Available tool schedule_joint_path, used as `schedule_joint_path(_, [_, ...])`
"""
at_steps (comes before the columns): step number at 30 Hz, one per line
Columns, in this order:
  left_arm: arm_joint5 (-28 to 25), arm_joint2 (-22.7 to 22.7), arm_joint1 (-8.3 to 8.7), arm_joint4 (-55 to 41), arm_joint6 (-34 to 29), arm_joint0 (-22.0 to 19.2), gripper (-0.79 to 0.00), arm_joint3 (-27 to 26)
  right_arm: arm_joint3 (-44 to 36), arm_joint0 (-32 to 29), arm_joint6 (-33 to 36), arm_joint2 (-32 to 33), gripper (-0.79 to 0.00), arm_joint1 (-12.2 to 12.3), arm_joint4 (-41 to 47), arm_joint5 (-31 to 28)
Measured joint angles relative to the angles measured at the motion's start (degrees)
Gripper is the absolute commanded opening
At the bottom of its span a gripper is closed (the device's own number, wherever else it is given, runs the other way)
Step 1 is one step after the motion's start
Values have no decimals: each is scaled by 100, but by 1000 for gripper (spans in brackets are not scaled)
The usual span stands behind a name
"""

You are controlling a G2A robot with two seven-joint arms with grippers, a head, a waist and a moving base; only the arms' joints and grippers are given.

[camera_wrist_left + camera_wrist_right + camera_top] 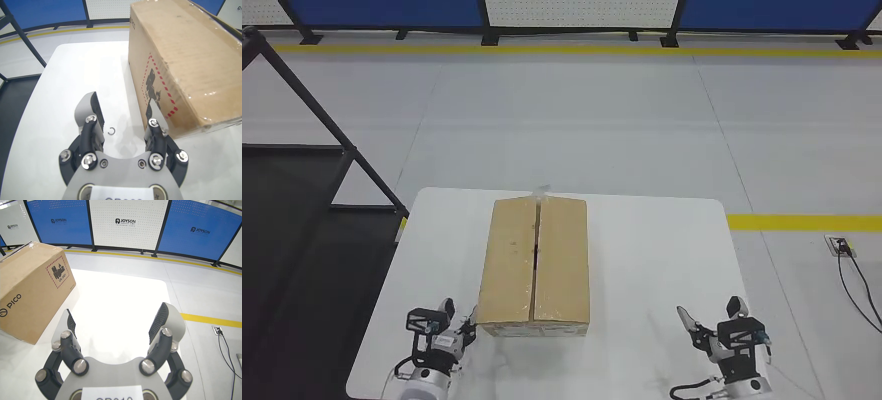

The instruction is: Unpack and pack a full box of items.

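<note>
Cardboard box (535,263), closed, with its top flaps meeting along a taped middle seam, lies lengthwise from near to far on the white surface (662,270), a little left of centre. A label with a red dashed border shows on its left side. The left gripper (123,100) sits low at the near left of the surface, just beside the box's near left corner, jaws spread wide and holding nothing; whether the inner jaw touches the cardboard cannot be told. A small metal C-shaped ring (112,131) lies on the surface between those jaws. The right gripper (115,308) is at the near right, well apart from the box, jaws wide and empty.
</note>
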Motion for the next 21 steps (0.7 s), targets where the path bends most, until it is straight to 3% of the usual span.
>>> schedule_joint_path(9, [-171, 188, -18, 349, 145, 111, -785, -178, -22, 0, 27, 24, 0, -13, -76, -158])
schedule_joint_path(21, [-183, 708, -100, 715, 178, -99, -785, -170, 106, -122, -199, 198, 0, -32, 44, -278])
